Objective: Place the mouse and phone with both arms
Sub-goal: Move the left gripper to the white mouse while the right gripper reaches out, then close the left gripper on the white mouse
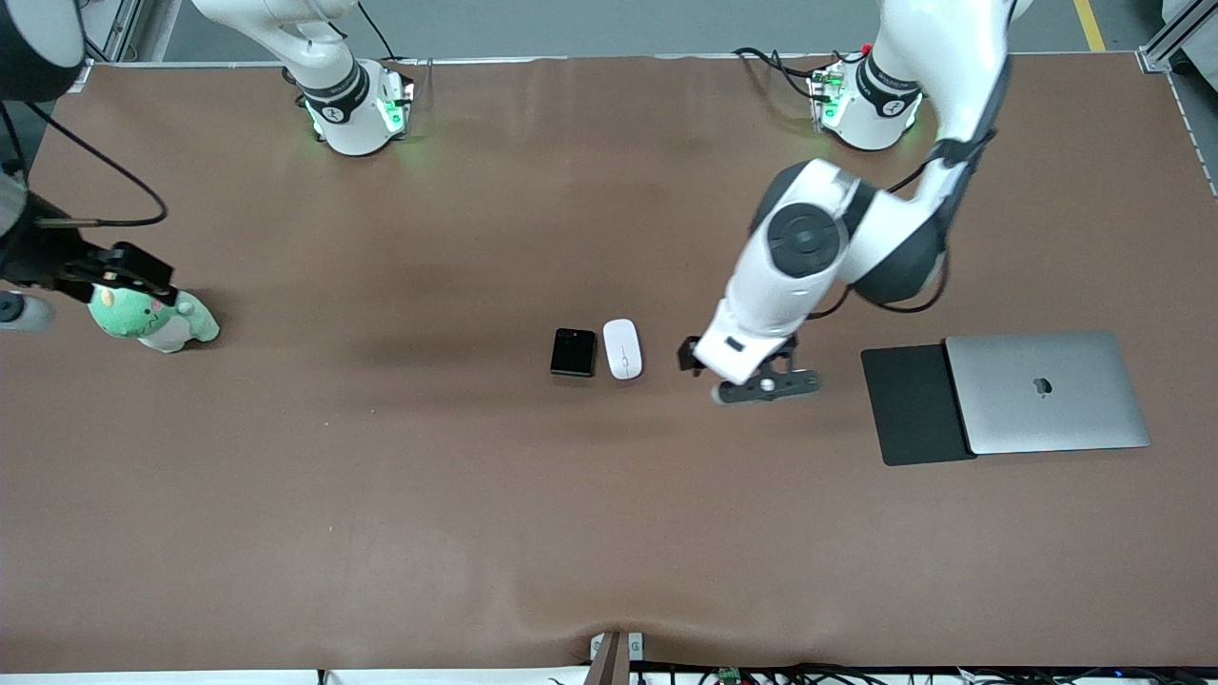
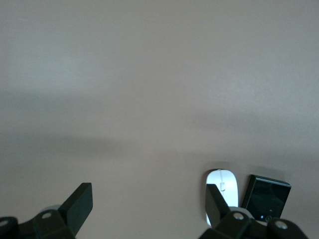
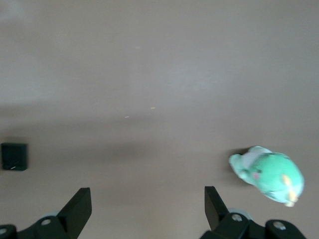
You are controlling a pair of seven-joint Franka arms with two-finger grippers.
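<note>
Your left gripper [image 1: 737, 376] hangs released, fingers [image 2: 79, 201] spread wide with nothing between them, over bare brown table [image 1: 381, 495] between the mouse [image 1: 622, 348] and the black pad [image 1: 913, 404]. The mouse lies just beside the phone [image 1: 573, 352], mid-table, with open mat all around. One finger partly hides the mouse in the left wrist view. Your right gripper [image 1: 128, 276], also spread and empty, sits over a green plush toy [image 1: 157, 322]; its arm is cut off at the frame edge. A closed laptop [image 1: 1047, 392] overlaps the pad.
</note>
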